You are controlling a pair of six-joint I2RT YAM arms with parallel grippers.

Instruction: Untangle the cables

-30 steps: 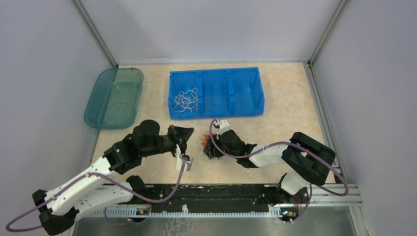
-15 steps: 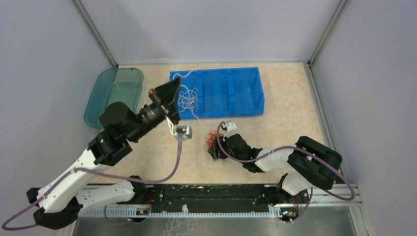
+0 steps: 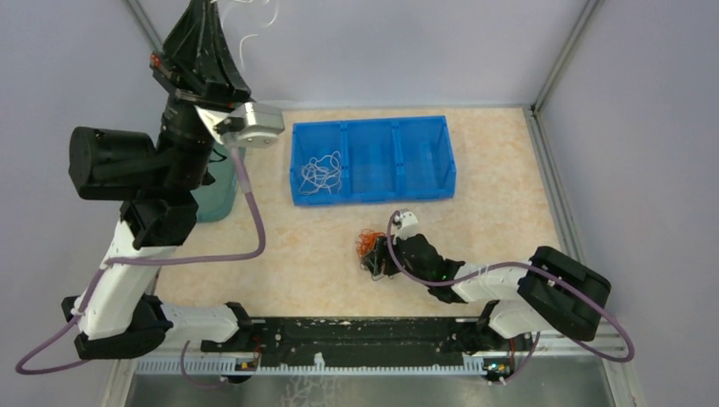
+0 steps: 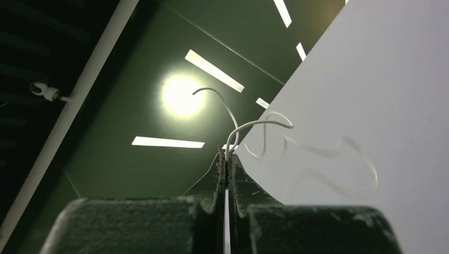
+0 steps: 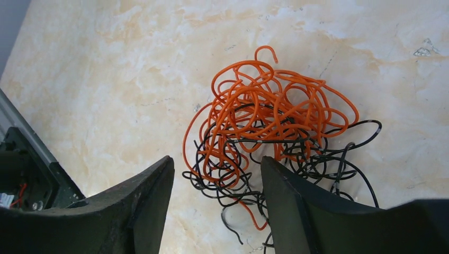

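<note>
- left pincer (image 3: 214, 8) is raised high above the worktop's (image 3: 500, 195) far left corner, pointing up, jaws pressed together on a thin white cable (image 4: 265, 124)
- in the left wrist view that cable comes out of the closed tips (image 4: 226, 159) and curls off up and to the right, in the air
- right pincer (image 5: 217, 172) is low over the worktop, jaws moderately wide, nothing gripped
- tangled clump of orange and black cables (image 5: 265, 121) lies on the worktop just ahead of the right pincer; some black strands reach into the gap between its fingers (image 5: 140, 203)
- blue plastic three-compartment bin (image 3: 373, 123) sits further back; loose white cables (image 3: 320, 174) lie in its left compartment
</note>
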